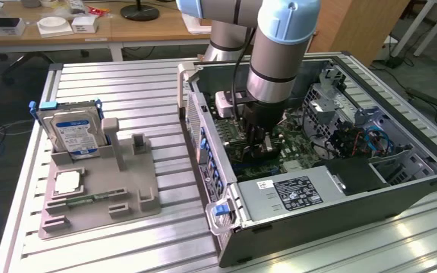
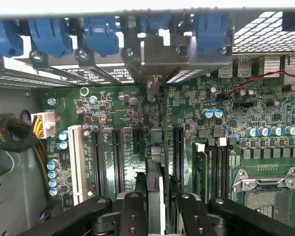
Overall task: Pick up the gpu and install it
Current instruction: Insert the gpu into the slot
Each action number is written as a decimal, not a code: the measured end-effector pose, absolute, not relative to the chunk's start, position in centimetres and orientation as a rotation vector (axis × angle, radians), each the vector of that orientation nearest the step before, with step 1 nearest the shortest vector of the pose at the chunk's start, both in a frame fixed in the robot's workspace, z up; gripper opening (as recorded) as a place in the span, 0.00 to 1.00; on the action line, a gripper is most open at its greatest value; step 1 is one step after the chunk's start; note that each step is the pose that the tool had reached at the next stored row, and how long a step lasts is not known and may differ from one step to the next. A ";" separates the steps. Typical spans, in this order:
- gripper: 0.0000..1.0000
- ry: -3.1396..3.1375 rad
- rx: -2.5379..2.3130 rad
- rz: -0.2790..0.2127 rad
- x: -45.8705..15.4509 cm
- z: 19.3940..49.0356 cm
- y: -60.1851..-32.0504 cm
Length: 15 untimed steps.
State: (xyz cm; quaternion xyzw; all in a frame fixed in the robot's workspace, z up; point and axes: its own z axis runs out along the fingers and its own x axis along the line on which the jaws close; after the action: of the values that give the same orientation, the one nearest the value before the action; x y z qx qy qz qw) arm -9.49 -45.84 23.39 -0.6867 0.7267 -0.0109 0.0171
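Your black gripper pinches the thin flat gpu card edge-on. Card stands upright over the green motherboard, among its black slots.

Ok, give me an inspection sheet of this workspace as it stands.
Surface: slatted aluminium table, carrying a grey fixture tray and an open computer case.
Job's things: gpu edge-on in the gripper, over the motherboard slots; seating cannot be told.
Clutter: hard drive upright and memory stick flat, both in the tray.
Grippers: inside the case, shut on the gpu.
Cables: braided bundle; red-black wire pair.
Surroundings: wooden desk behind.
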 end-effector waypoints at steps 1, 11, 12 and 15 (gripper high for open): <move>0.27 2.258 -2.134 -0.033 -9.5 23.5 -45.8; 0.27 2.259 -2.135 -0.034 -9.5 23.7 -45.8; 0.27 2.258 -2.134 -0.034 -9.5 23.7 -45.8; 0.27 2.258 -2.134 -0.034 -9.5 23.7 -45.8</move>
State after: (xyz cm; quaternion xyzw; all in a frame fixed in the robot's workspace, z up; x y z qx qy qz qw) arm -9.50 -45.80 23.69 -0.6867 0.7266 -0.0110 0.0170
